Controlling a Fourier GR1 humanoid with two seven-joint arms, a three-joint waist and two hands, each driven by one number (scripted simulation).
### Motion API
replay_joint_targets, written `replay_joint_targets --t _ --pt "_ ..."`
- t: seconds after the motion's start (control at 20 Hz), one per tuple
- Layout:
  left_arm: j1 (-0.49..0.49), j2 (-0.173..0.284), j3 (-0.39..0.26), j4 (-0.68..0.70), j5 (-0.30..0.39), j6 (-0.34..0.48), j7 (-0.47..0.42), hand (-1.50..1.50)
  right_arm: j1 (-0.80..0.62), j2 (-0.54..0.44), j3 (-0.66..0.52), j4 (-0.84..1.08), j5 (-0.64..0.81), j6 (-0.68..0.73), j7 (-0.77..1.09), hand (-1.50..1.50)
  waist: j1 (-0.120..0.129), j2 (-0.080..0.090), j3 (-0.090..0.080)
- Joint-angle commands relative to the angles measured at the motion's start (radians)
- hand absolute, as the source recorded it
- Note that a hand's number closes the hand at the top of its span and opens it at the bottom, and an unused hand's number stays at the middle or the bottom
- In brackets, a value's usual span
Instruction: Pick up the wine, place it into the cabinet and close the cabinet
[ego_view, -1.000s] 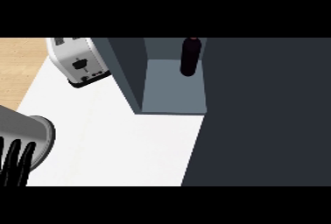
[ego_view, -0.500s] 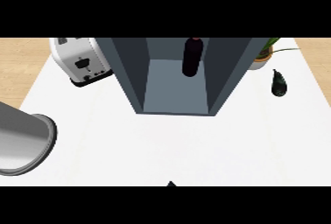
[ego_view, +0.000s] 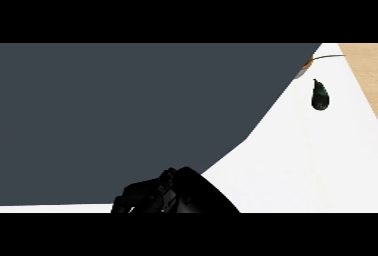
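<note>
Here, the labelled parts at the door-closing step.
Cabinet door (ego_view: 133, 120): a broad dark grey panel filling most of the head view and hiding the cabinet interior.
Wine: not visible; judged to stand inside the cabinet behind the door, so its long axis and the way its neck points cannot be told.
Hand (ego_view: 151, 197): black, low at the door's lower edge; which arm, and whether the fingers are apart or curled, cannot be told.
Bench (ego_view: 310, 165): white, showing at right.
Dark object (ego_view: 320, 95): lying apart on the bench.
Technique: judged best to push steadily along the door's swing until flush.
</note>
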Motion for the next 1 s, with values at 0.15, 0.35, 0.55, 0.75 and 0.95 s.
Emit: replay_joint_targets --t 0.15,0.35,0.55,0.75,0.95 --pt "0.033 -0.013 0.104 -0.004 0.048 -0.072 0.070 -1.50 -0.259 0.004 -0.162 0.270 -0.078 -0.032 -0.053 1.50 -0.003 0.004 0.000" --pt "0.038 -0.013 0.144 -0.030 0.043 -0.079 0.115 -1.50 -0.334 0.004 -0.222 0.427 -0.075 -0.022 -0.130 1.50 -0.005 0.005 0.001" --pt "0.027 -0.021 0.158 -0.080 0.066 -0.067 0.181 -1.50 -0.367 0.000 -0.281 0.527 -0.039 0.003 -0.201 1.50 -0.013 0.005 0.001" --pt "-0.096 -0.065 0.029 0.020 -0.017 -0.050 0.197 -1.50 -0.394 0.004 -0.345 0.679 -0.058 0.040 -0.314 1.50 -0.025 0.011 0.000" --pt "-0.096 -0.086 -0.035 -0.060 -0.062 0.000 0.243 -1.50 -0.404 -0.073 -0.438 0.722 -0.095 0.116 -0.353 1.50 -0.025 0.010 0.001"
